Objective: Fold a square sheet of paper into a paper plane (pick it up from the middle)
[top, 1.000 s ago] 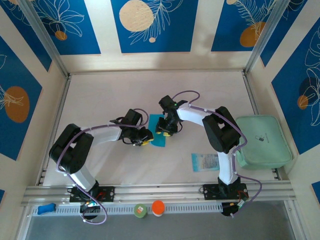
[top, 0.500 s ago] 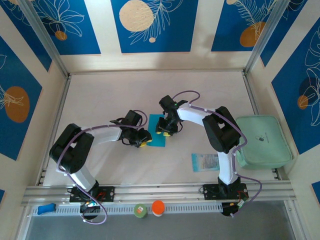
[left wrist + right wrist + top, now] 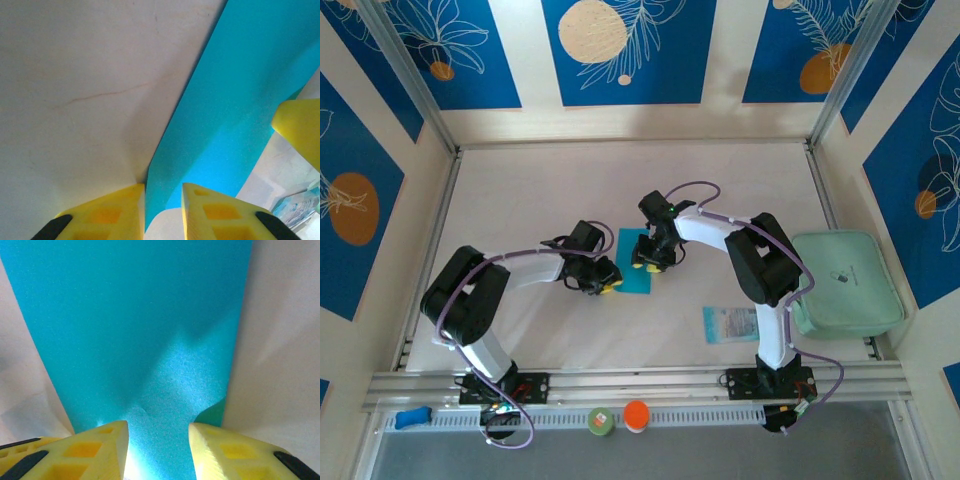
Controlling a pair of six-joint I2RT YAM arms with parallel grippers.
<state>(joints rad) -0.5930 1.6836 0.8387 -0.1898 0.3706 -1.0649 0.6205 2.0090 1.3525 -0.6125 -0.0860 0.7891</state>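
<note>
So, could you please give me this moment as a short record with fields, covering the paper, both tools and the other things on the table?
paper: cyan square sheet of paper, mid-table, between the two tools
left tool: fingers slightly apart, straddling the paper's edge
right tool: fingers apart, low over the paper
fold state: no dart shape yet
printed packet: near the right arm's base, apart from the paper
mint-green tub: at the table's right edge
</note>
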